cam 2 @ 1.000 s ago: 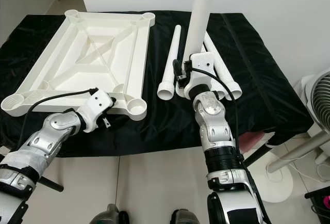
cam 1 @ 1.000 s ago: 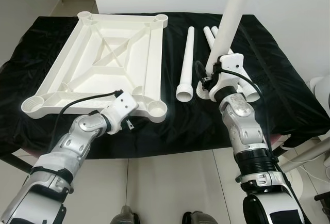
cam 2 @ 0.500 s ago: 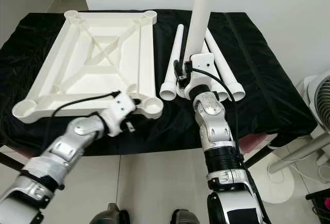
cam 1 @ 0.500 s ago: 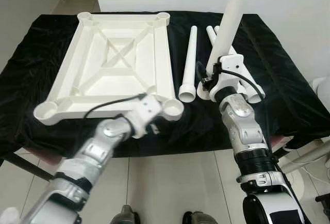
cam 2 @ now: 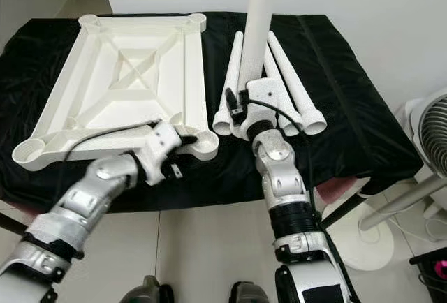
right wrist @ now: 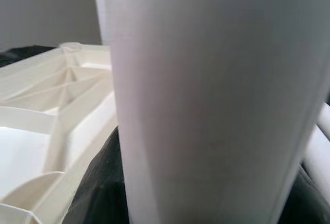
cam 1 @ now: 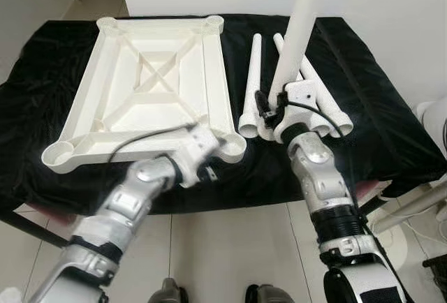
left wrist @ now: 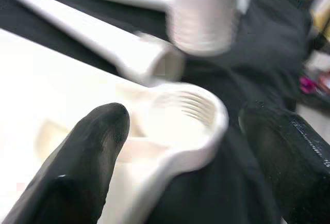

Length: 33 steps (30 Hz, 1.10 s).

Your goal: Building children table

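White leg [cam 1: 297,34] upright, gripped by right claw [cam 1: 279,116]; left claw [left wrist: 180,146] open, straddling tabletop corner socket [left wrist: 183,118].

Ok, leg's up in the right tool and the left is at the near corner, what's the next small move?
Probably swing the held leg left and lower its threaded end into the near-right corner socket. The right tool holds it upright beside the tabletop, and the left tool sits open around that socket, seemingly steadying it.

White table leg [right wrist: 216,105] close up, white tabletop frame [right wrist: 46,126] beside, black cloth [right wrist: 98,193]
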{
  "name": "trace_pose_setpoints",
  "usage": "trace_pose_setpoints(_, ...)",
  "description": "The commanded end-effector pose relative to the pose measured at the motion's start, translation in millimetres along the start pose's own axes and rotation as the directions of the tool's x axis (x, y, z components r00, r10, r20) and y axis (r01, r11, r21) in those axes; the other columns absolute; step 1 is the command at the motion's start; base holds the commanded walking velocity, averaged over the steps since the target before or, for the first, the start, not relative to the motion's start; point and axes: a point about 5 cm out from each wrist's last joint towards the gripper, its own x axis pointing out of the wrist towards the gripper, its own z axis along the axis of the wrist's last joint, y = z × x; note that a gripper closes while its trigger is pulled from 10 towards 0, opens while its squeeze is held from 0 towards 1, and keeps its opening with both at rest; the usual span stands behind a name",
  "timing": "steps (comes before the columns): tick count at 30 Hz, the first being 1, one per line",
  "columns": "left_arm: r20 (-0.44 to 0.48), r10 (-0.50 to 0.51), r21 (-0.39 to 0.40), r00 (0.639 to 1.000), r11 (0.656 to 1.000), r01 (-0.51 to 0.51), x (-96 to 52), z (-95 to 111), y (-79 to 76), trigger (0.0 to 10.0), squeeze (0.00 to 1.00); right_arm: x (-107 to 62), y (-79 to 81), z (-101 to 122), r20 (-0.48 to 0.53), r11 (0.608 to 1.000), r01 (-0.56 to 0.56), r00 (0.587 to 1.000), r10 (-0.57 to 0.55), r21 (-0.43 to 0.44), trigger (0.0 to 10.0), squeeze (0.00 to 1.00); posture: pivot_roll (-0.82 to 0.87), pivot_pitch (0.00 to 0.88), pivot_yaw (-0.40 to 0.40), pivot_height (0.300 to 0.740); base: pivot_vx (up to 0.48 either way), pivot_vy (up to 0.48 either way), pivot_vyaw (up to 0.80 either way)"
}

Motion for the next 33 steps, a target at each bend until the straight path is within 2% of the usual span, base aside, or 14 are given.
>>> trace_pose_setpoints(1, -0.003, 0.056, -0.042, 0.998, 0.998, -0.056, -6.8, 4, 7.5, 10.0, 0.0, -1.2, 10.2, 1, 0.031, 0.998, -0.057, 0.998, 0.057, 0.001, 10.0, 0.0, 0.0, 0.077, 0.007, 0.74, 0.0, 0.0, 0.0)
trace_pose_setpoints(5, 0.018, 0.106, -0.049, 0.994, 0.993, -0.105, -17.3, 9, 12.3, 10.0, 0.0, -2.5, 18.4, 1, 0.05, 0.994, -0.109, 0.993, 0.108, 0.008, 10.0, 0.0, 0.01, 0.073, -0.002, 0.74, 0.0, 0.0, 0.0)
trace_pose_setpoints(8, 0.015, 0.143, -0.076, 0.99, 0.987, -0.141, -25.3, 9, 12.2, 10.0, 0.0, -3.6, 22.8, 0, 0.062, 0.989, -0.138, 0.989, 0.135, 0.045, 10.0, 0.0, 0.02, 0.071, -0.014, 0.74, 0.0, 0.0, 0.0)
trace_pose_setpoints(12, 0.01, 0.171, -0.101, 0.985, 0.98, -0.169, -33.0, 8, 6.8, 10.0, 0.0, -4.9, 29.4, -3, 0.066, 0.981, -0.182, 0.982, 0.178, 0.063, 10.0, 0.0, 0.04, 0.071, -0.03, 0.74, 0.0, 0.0, 0.0)
trace_pose_setpoints(13, 0.001, 0.175, -0.125, 0.985, 0.977, -0.173, -35.7, 7, 2.3, 10.0, 0.0, -5.9, 33.1, -6, 0.062, 0.977, -0.203, 0.978, 0.199, 0.063, 10.0, 0.0, 0.05, 0.07, -0.036, 0.74, 0.0, 0.0, 0.0)
trace_pose_setpoints(15, -0.018, 0.183, -0.125, 0.983, 0.975, -0.184, -38.9, 4, -6.1, 10.0, 0.0, -8.6, 39.8, -13, 0.052, 0.968, -0.245, 0.969, 0.242, 0.057, 10.0, 0.0, 0.06, 0.072, -0.044, 0.74, 0.0, 0.0, 0.0)
trace_pose_setpoints(21, -0.026, 0.207, -0.168, 0.978, 0.964, -0.208, -43.1, 2, -12.9, 10.0, 0.0, -13.0, 44.9, -27, 0.01, 0.955, -0.29, 0.957, 0.29, 0.057, 10.0, 0.0, 0.07, 0.077, -0.058, 0.74, 0.0, 0.0, 0.0)
trace_pose_setpoints(33, -0.029, 0.262, -0.149, 0.965, 0.953, -0.264, -45.8, 6, -23.0, 10.0, 0.0, -15.2, 45.4, -47, -0.052, 0.94, -0.337, 0.939, 0.34, 0.052, 10.0, 0.0, 0.08, 0.101, -0.058, 0.74, 0.0, 0.0, 0.0)
